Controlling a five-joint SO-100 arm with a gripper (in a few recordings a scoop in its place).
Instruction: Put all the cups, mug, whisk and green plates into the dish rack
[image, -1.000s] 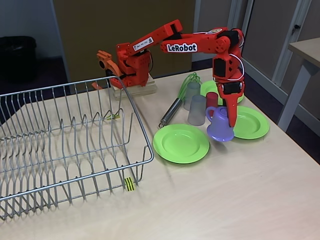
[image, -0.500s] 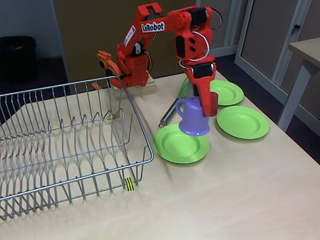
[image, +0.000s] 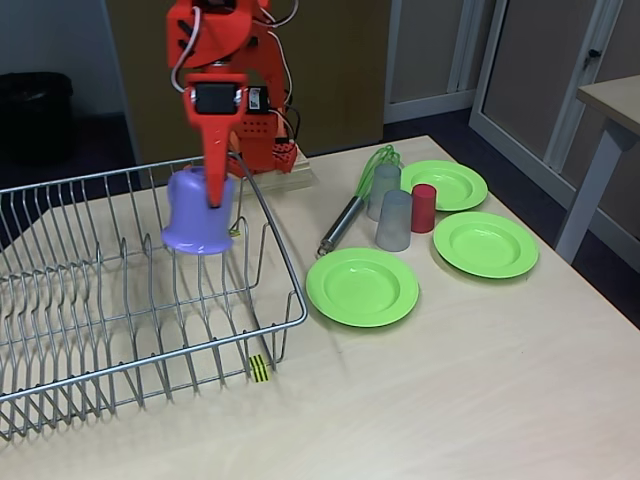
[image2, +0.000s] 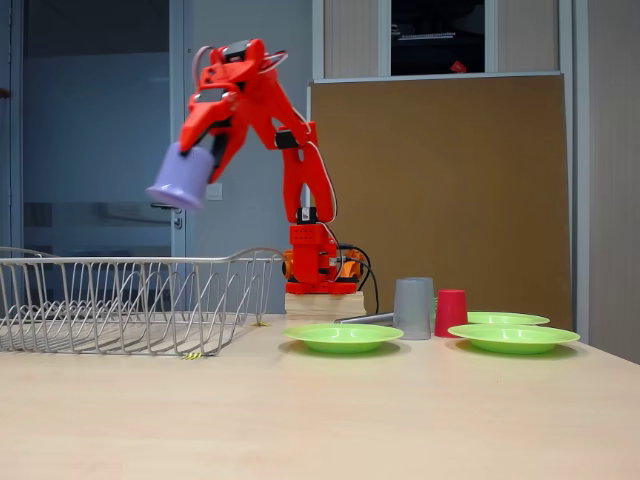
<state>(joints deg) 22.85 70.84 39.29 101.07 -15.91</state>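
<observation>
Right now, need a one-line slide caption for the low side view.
Pincer holds the purple mug upside down above the dish rack.

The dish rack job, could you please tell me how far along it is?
Nothing sits in the dish rack yet. In hand: the gripper carries the purple mug upside down, in the air above the rack. Left on the table: three green plates, two grey cups, the red cup and the whisk.

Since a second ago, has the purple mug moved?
Yes. The mug, held upside down in the tool, has swung left from beside the green plates to above the dish rack, clear of its wires.
</observation>
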